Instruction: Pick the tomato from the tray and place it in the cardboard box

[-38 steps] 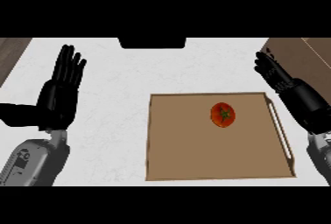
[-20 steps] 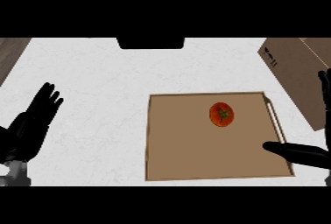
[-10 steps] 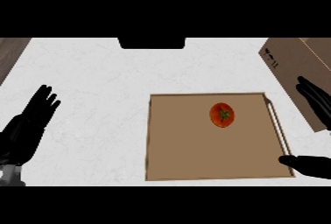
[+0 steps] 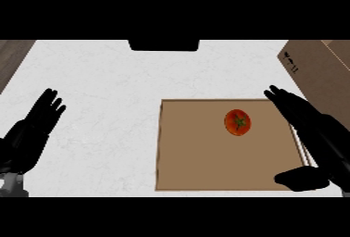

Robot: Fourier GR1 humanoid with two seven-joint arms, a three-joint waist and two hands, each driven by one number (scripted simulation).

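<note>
A red tomato (image 4: 237, 122) with a green stem lies on the brown tray (image 4: 198, 162), toward its far right part. My right hand (image 4: 315, 137) is open above the tray's right edge, fingers straight and pointing away, thumb out at the near right corner; its fingertips reach level with the tomato, a short gap to its right. The cardboard box (image 4: 320, 65) stands at the far right, cut by the view's edge. My left hand (image 4: 31, 134) rests open at the left edge, fingers up, well away from the tray.
A dark object (image 4: 164, 45) sits at the counter's far edge, centre top. The white counter (image 4: 103, 92) stretches between my left hand and the tray. A wooden strip (image 4: 12, 58) shows at the far left corner.
My right hand has moved inward, from the view's right edge to beside the tomato. The left hand has barely shifted. The tomato has not moved.
</note>
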